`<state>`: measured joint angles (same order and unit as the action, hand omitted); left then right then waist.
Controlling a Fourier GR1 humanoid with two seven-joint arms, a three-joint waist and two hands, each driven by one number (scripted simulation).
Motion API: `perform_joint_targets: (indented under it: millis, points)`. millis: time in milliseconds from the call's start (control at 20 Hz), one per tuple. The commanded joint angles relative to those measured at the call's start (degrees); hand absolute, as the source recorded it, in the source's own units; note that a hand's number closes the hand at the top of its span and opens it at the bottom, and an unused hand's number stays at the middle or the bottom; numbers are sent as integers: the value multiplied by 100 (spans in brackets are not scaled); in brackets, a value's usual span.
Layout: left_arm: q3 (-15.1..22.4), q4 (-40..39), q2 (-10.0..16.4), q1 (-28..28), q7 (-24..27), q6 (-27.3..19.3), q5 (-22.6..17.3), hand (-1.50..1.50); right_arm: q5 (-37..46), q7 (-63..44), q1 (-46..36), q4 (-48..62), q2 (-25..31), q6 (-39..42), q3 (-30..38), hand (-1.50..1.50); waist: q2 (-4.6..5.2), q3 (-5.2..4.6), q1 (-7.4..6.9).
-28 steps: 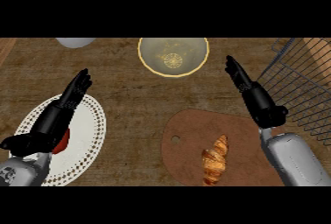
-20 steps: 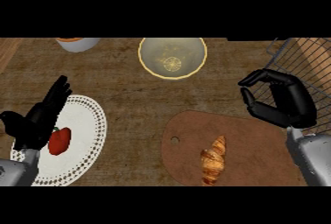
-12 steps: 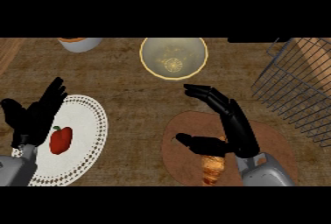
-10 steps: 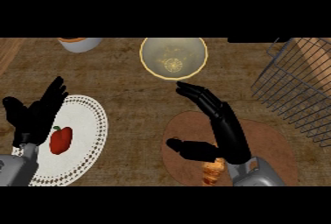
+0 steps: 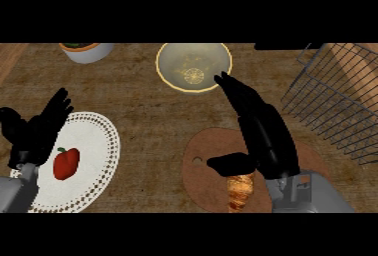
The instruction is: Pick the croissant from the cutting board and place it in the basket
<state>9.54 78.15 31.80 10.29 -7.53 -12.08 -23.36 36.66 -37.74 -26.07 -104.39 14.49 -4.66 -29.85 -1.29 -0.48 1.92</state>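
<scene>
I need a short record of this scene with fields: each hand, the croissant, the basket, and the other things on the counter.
right hand: open, fingers straight, over the cutting board; thumb at the croissant's upper end
left hand: open, resting at the plate's left edge
croissant: on the cutting board, not yet grasped
basket: wire, at the view's right; croissant not in it
plate: white, holds a red item
bowl: yellow, beyond the board

Croissant: golden brown, ridged bands.
Board: reddish brown.
Basket: dark wire grid.
Plate: white, lacy dotted rim.
Pepper: red, green stem.
Bowl: pale yellow, gold rim.
Counter: mottled brown.
Left hand, right hand: black.
</scene>
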Motion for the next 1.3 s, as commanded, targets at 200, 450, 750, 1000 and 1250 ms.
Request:
perform_joint_targets:
  millis: [200, 450, 750, 1000, 1250]
  points:
    - [-120, -53, 2, -155, 130, 116, -47, 0, -329, -3018, -1137, -1016, 561, 2557, 693, -150, 11, 18, -24]
    - [-79, -116, -55, -2, -25, 13, 38, 0, -2101, -3465, -1058, -1313, 727, 3596, 1241, -150, 4, 24, 103]
    - [47, 183, -226, -76, -88, -217, 225, 0, -3403, -4072, -636, -2113, 1072, 3525, 1662, -150, 23, 39, 56]
    - [-134, -58, -215, 177, -113, -65, 194, 0, -4114, -4128, 90, -3209, 1677, 3130, 2213, -150, 70, 44, 51]
    - [-278, 52, -175, 161, -218, 208, 150, 0, -4043, -4026, 733, -4043, 1709, 2679, 2482, -150, 100, 45, -89]
